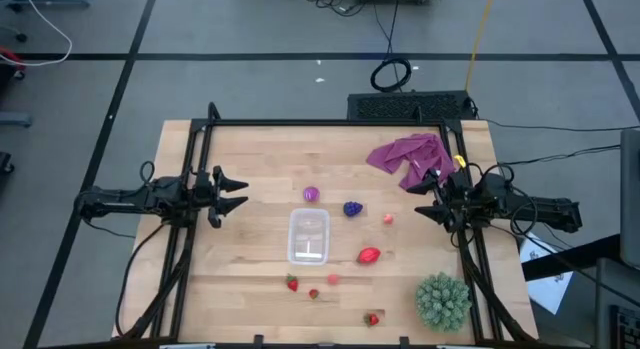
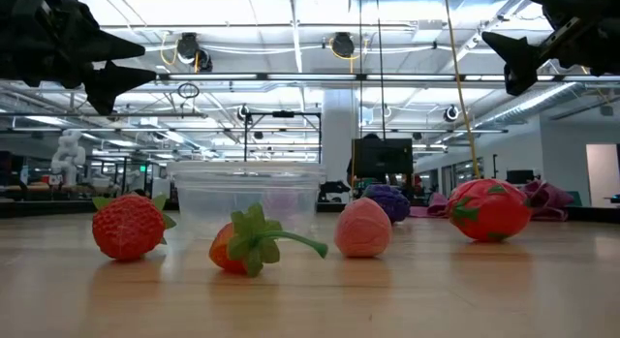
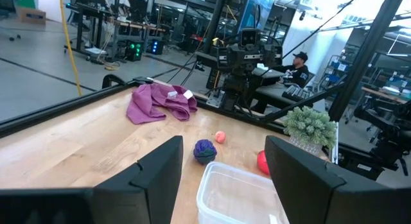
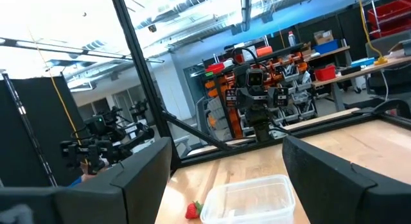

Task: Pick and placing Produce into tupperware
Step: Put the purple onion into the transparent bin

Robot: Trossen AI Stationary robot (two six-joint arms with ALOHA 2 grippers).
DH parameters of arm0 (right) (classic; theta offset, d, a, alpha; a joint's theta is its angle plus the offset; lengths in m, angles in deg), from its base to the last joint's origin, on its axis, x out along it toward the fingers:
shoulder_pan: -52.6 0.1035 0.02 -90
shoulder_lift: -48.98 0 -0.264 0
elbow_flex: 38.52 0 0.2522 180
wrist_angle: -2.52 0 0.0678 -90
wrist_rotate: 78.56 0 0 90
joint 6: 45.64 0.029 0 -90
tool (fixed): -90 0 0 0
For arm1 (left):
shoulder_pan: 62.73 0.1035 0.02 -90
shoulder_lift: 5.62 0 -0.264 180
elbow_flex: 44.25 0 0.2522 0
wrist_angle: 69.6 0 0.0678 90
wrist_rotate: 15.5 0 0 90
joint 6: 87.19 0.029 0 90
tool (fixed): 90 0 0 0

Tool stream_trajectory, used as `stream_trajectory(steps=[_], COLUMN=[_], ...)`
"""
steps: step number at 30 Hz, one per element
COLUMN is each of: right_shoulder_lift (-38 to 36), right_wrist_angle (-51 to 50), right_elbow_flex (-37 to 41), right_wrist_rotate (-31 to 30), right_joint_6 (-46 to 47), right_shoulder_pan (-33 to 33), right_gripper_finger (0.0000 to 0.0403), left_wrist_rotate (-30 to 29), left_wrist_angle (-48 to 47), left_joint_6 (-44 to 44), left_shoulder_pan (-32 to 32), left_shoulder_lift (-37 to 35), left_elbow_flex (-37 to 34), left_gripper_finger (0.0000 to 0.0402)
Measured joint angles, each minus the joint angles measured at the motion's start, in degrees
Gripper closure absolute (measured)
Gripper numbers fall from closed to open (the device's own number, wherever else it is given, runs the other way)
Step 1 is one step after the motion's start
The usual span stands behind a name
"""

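The clear tupperware (image 1: 309, 236) stands empty at the table's middle, also seen in the low view (image 2: 247, 196). Around it lie the produce: a purple-pink round piece (image 1: 312, 194), a purple grape bunch (image 1: 352, 208), a small pink piece (image 1: 388, 219), a larger red piece (image 1: 369, 255), and several small strawberries near the near edge (image 1: 292, 283). My left gripper (image 1: 240, 192) hovers open above the table's left side. My right gripper (image 1: 424, 198) hovers open at the right side. Both hang high in the low view, touching nothing.
A purple-pink cloth (image 1: 410, 157) lies crumpled at the far right corner. A spiky green ball-shaped plant (image 1: 442, 300) sits at the near right corner. Black frame rails (image 1: 190, 169) run along the table's left, right and far edges. A person sits beyond the table in the left wrist view (image 3: 297, 62).
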Motion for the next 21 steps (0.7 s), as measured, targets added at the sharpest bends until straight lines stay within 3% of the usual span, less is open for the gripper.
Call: stream_trajectory(steps=[6, 12, 17, 21], right_shoulder_lift=[0.0, 0.0, 0.0, 0.0], right_wrist_angle=[0.0, 0.0, 3.7, 9.7], right_elbow_flex=[0.0, 0.0, 0.0, 0.0], right_wrist_rotate=[0.0, -0.1, -0.3, -0.3], right_joint_6=[2.4, -1.3, -3.7, -5.6], right_shoulder_pan=[0.0, 0.0, 0.0, 0.0], right_gripper_finger=[0.0112, 0.0112, 0.0112, 0.0112], left_wrist_rotate=[-0.3, -4.0, -6.5, -8.2], left_wrist_angle=[1.3, 8.1, 8.6, 5.4], left_joint_6=[0.0, 4.1, 9.3, 13.1], left_shoulder_pan=[0.0, 0.0, 0.0, 0.0], left_shoulder_lift=[0.0, 2.5, 10.5, 22.9], left_elbow_flex=[0.0, 1.3, 10.1, 22.8], left_gripper_finger=[0.0176, 0.0176, 0.0176, 0.0176])
